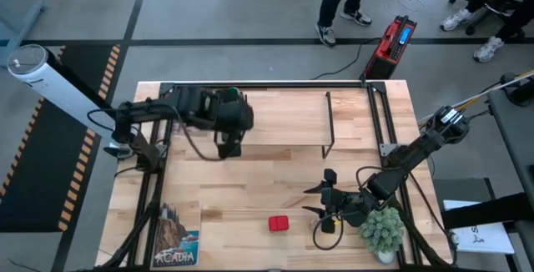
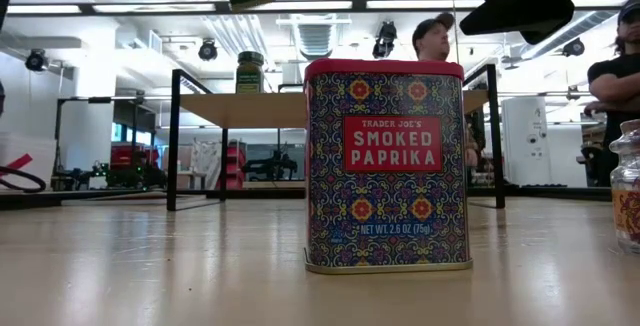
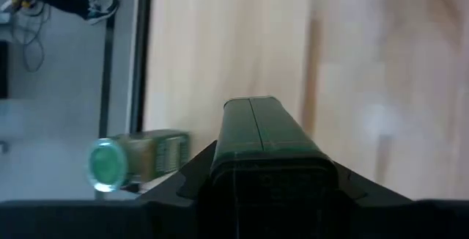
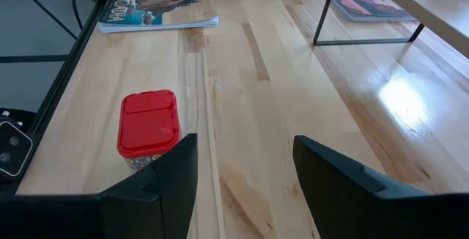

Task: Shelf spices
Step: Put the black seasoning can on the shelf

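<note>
Here, red tin (image 4: 149,127) before right gripper (image 4: 245,169).

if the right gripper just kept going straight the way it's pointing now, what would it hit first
Probably nothing soon. The open right gripper points along bare tabletop; the red paprika tin sits just off to one side of its line. Farther on lie a picture book and the table's edge, though depth is hard to judge.

A picture book (image 1: 177,237) is lying flat at the table's (image 1: 250,239) front left corner, a potted plant (image 1: 383,229) is sitting at the front right corner, and a red case (image 1: 394,45) is resting on the floor beyond the far edge, where people (image 1: 344,1) are standing around.
</note>
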